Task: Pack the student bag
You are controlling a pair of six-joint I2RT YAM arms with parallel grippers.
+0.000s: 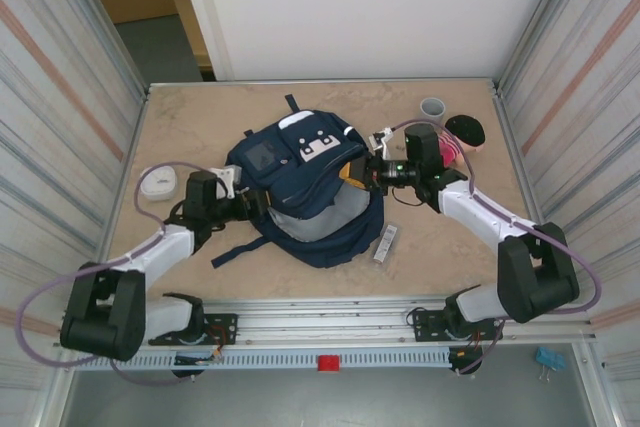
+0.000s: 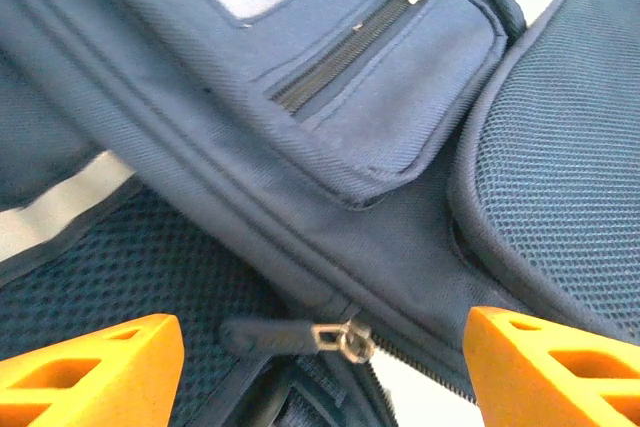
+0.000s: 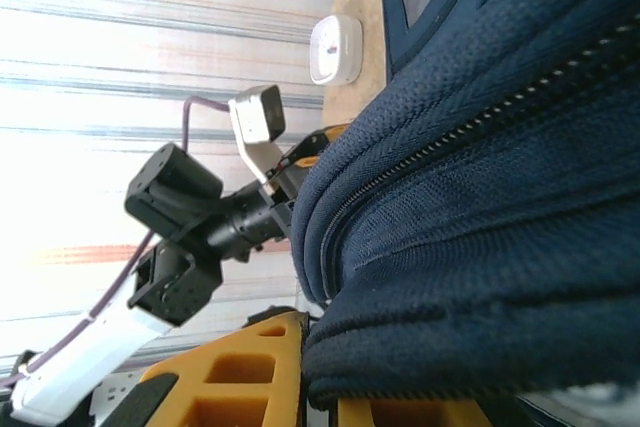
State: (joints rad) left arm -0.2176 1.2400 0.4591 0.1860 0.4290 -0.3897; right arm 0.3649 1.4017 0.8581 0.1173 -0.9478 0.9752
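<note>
The table carries the bag at its middle, between both arms. The left gripper sits at the bag's left edge, jaws wide, and the right gripper pinches a fold of its right edge. A zip pull lies between the left jaws.

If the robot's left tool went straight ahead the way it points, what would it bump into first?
Probably the little zipper pull on the student bag. It sits right in the gap of the open left tool, with the bag's navy fabric just behind it. How near it is, the picture can't say.
</note>
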